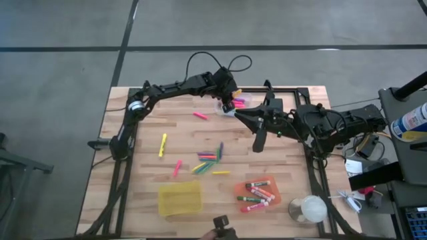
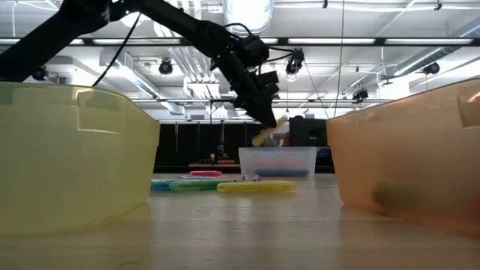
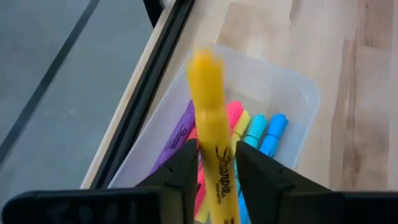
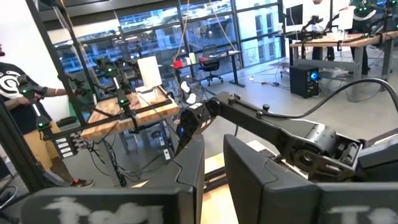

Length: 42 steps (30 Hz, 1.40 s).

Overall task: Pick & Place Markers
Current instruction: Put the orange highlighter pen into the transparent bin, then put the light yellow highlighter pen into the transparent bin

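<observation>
"Sharpie" runs along the barrel of the yellow highlighter (image 3: 214, 149); the purple marker's (image 3: 177, 140) lettering is unreadable.
</observation>
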Available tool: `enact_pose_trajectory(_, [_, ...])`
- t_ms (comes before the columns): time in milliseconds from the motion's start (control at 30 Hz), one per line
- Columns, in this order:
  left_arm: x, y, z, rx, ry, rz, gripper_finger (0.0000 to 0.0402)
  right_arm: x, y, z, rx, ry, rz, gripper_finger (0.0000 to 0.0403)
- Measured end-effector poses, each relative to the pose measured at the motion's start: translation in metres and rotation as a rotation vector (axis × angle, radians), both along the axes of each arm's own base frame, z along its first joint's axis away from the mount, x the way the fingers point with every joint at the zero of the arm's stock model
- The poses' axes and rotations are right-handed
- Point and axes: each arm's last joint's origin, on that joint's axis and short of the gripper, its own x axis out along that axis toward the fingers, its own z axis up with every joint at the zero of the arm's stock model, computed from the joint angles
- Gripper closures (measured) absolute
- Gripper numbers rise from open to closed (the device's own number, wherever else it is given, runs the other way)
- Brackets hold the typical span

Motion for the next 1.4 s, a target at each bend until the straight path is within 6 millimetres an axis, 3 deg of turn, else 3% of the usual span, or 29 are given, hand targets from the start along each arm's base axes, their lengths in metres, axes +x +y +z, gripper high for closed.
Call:
enact_pose_trajectory(200, [-0.001, 0.001, -0.001, -0.026, 0.003, 0.044, 0.0262, 0.0, 0.0, 0.0, 0.0, 0.0, 0.0, 0.0346])
enact_pose_trajectory(767, [-0.026, -0.014, 0.02, -0.327, 0.159, 0.276, 0.026, 0.0, 0.0, 0.0, -0.01, 0.004, -0.004, 0.0346])
enact_pose_trajectory(900, [-0.037, -0.02, 0.026, -0.416, 0.197, 0.393, 0.026, 0.0, 0.0, 0.0, -0.01, 0.006, -0.002, 0.0346])
enact_pose_trajectory(1133, [-0.06, -0.044, 0.046, -0.385, 0.181, 0.417, 0.026, 0.0, 0.0, -0.005, -0.016, 0.053, 0.0, 0.0346])
enact_pose_trajectory(1400, [-0.113, -0.071, 0.06, -0.426, 0.123, 0.499, 0.026, 0.0, 0.0, -0.007, -0.023, 0.072, 0.002, 0.0346])
